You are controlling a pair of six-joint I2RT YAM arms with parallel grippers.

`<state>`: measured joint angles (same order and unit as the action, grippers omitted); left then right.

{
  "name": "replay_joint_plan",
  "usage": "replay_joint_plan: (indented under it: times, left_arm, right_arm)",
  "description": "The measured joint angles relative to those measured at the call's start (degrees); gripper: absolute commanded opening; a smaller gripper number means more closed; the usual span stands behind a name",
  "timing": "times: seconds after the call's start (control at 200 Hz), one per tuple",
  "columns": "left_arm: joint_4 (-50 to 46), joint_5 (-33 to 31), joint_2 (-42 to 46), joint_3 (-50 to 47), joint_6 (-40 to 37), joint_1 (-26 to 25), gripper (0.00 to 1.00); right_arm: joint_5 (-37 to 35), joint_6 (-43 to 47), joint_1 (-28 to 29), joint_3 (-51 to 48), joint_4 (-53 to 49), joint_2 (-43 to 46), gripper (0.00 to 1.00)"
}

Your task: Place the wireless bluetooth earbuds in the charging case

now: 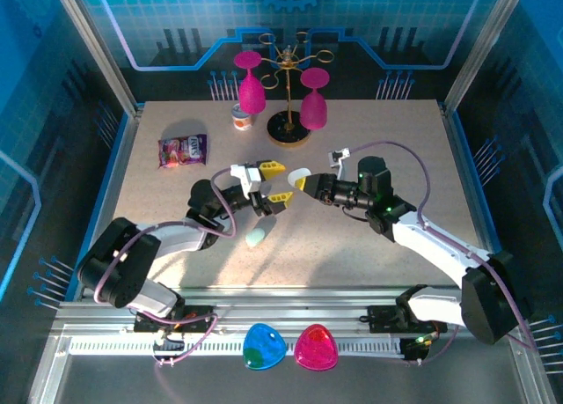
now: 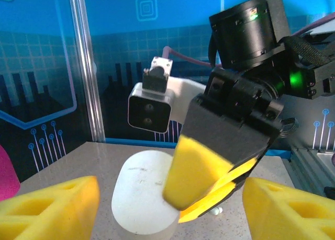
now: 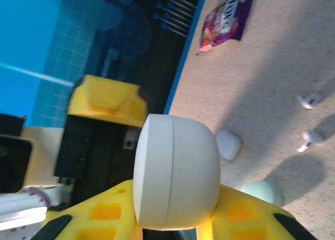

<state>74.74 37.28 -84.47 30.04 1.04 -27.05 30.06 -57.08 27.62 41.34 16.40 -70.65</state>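
two earbuds [image 3: 309, 100] lay loose on the table [image 1: 352, 263], a little apart from each other and in no case. in the right wrist view we saw them on the bare top beyond a white pebble [image 3: 229, 145] and a mint case [image 3: 261, 192], which sat near each other.

the right gripper [image 1: 302, 182] was clenched on the white case [image 3: 175, 177] and held it up off the table, a yellow finger on either side. a seam ran around that case, and it looked closed to us. the left gripper [image 1: 278, 182] faced it, released. in the left wrist view its fingers [image 2: 52, 208] stood wide apart on either side of the white case, and we saw a gap on both sides. from above, the two grippers met over the middle of the table, with the mint case on the top just below them.

farther back we noted a candy bag [image 1: 182, 150] at the left. a small cup [image 1: 242, 118] stood beside a gold rack [image 1: 288, 127] that held two pink glasses [image 1: 251, 91] upside down.
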Motion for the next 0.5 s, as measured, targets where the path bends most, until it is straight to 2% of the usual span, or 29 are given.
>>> replay_joint_plan:
  times: [0.075, 0.16, 0.28, 0.5]
  left_arm:
    - [-3.8, 0.0, 2.0, -0.6, -2.5, 0.0, 0.93]
    - [-9.8, -0.4, 4.4, -0.9, -5.7, 0.0, 0.99]
    - [-18.6, -2.8, 6.3, -1.0, -10.4, 0.0, 0.99]
    - [-36.9, -12.6, 6.5, 1.0, -17.1, -1.7, 0.99]
  right_arm:
    - [-2.2, 1.9, -0.7, 0.0, -2.8, 0.0, 0.27]
    - [-4.9, 4.2, -1.7, 0.1, -5.5, -0.8, 0.27]
    - [-10.3, 8.5, -3.4, 1.4, -9.2, -5.6, 0.27]
    - [-16.3, 14.0, -7.0, 8.3, -12.6, -21.0, 0.27]
